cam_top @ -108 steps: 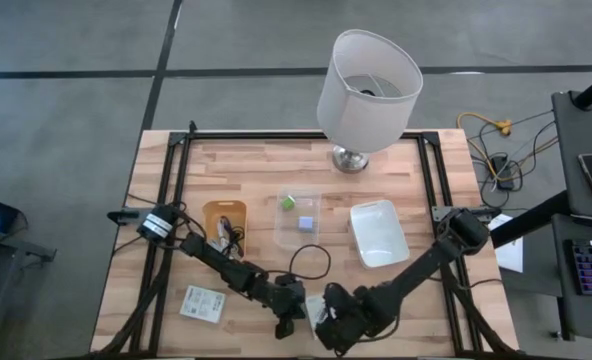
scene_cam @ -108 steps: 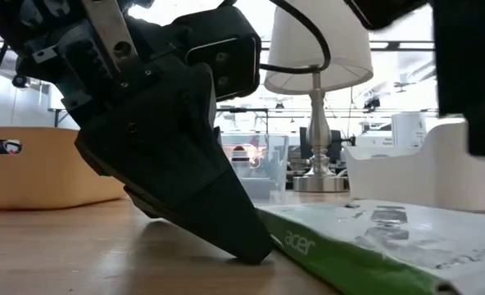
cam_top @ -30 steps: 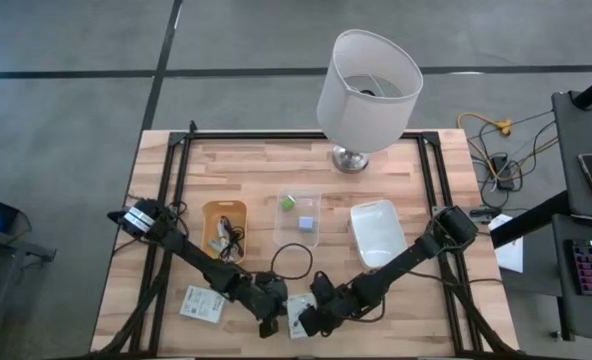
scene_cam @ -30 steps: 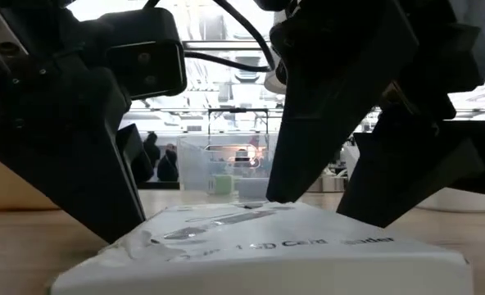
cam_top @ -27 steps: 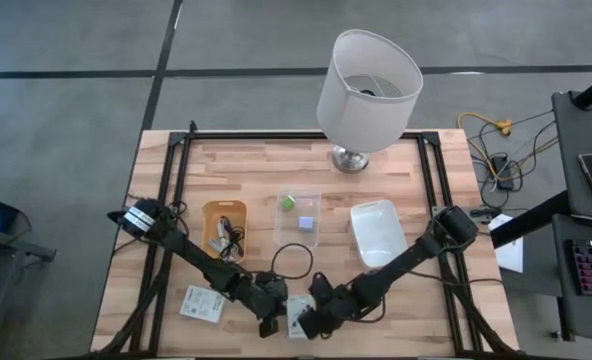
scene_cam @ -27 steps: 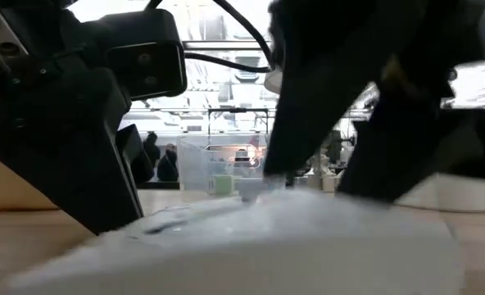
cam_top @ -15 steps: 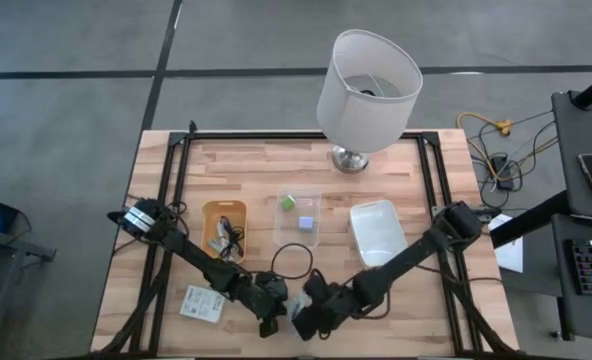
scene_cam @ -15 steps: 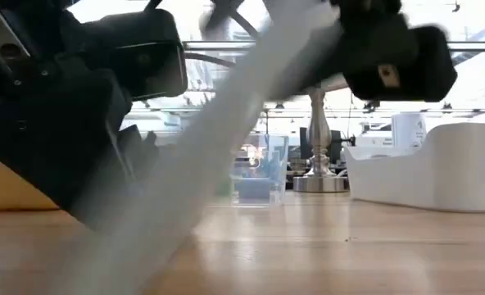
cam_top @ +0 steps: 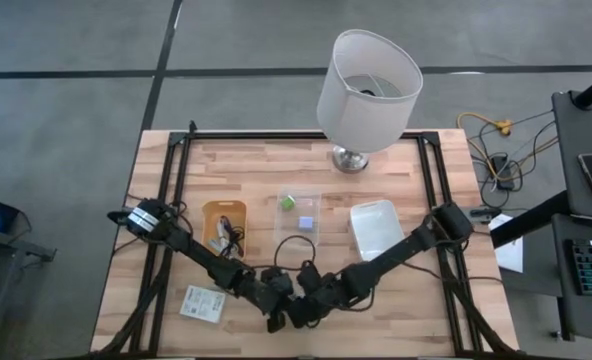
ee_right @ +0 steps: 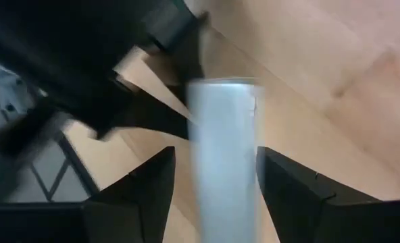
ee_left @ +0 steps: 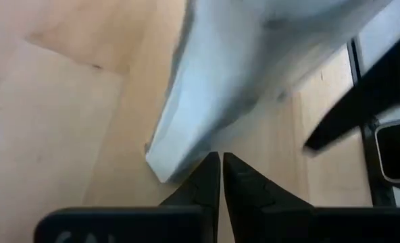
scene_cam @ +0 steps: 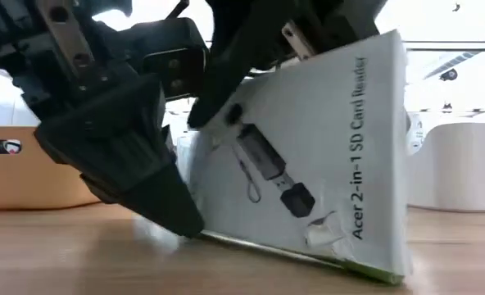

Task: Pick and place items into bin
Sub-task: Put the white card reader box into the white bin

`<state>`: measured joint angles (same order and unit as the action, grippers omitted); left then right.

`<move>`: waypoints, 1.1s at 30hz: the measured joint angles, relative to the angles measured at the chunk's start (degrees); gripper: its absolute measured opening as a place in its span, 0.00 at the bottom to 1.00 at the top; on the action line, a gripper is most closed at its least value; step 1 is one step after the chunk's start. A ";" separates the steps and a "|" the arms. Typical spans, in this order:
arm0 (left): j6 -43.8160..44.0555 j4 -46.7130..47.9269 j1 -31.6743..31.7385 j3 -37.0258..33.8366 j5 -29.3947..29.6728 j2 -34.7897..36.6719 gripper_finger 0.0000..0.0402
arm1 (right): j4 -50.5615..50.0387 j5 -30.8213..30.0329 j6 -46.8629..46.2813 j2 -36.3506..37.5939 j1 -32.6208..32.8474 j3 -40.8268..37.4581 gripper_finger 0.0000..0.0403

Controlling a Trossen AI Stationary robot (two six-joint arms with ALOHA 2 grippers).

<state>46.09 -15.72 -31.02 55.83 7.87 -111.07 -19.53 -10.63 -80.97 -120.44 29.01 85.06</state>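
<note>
Right now the right gripper (ee_right: 213,196) pinches a flat white packet (scene_cam: 308,156) near the table's (cam_top: 456,320) front edge, its fingers (ee_right: 142,196) on either side of the packet's thin edge. In the low view the packet stands tilted, its lower edge on the wood, printed face toward the camera. The left gripper (ee_left: 220,179) sits just beside it with its fingertips pressed together, touching or nearly touching the packet's corner; it seems to be propping the packet rather than holding it.

As for progress, the task looks only partly done. Two cubes, a green one (cam_top: 288,202) and a bluish one (cam_top: 306,222), lie in the clear bin (cam_top: 298,215). A tangle of cable lies in the orange tray (cam_top: 223,225). A white bin (cam_top: 376,230) looks empty. A second packet (cam_top: 203,303) lies flat by the left arm, untouched, and a cable loop (cam_top: 294,252) rests loose on the wood. The gripped packet is not yet in any bin.
</note>
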 joint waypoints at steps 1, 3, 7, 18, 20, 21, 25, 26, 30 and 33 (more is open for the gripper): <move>0.00 0.18 -0.05 0.00 -0.09 0.00 0.01 | -1.38 0.32 0.16 0.18 0.01 0.40 0.48; 0.00 0.22 -0.09 0.00 -0.23 0.07 0.01 | -5.68 1.51 0.39 0.28 0.50 1.22 0.45; 0.00 -0.03 -0.09 0.00 -0.31 0.11 0.01 | -9.44 2.81 1.59 0.30 1.40 1.89 0.32; 0.04 0.29 -0.51 0.02 1.86 0.70 0.01 | -13.55 0.67 0.84 4.51 2.33 1.92 0.09; 0.04 0.51 -0.94 0.00 4.11 1.74 0.01 | -17.92 -1.97 -2.77 7.63 3.40 1.92 0.09; 0.07 0.50 -1.08 0.00 5.33 2.46 0.01 | -20.94 -3.39 -5.68 9.21 4.00 1.92 0.10; -0.21 1.17 -1.47 0.02 11.06 5.52 0.01 | -34.48 -9.98 -20.28 16.80 7.18 1.92 0.13; -0.52 1.77 -1.45 -0.04 12.23 6.30 0.01 | -38.91 -10.93 -23.94 18.59 8.05 1.93 0.13; -3.06 1.73 -1.27 -0.11 13.85 9.01 0.01 | -59.38 -10.94 -35.18 24.06 10.15 1.88 0.12; -4.91 1.74 -1.19 -0.15 13.87 10.89 0.01 | -68.90 -10.66 -36.95 27.79 9.76 1.04 0.12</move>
<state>41.17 -13.98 -32.21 55.68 21.74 -100.18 -88.42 -21.28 -117.93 -92.65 38.77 86.10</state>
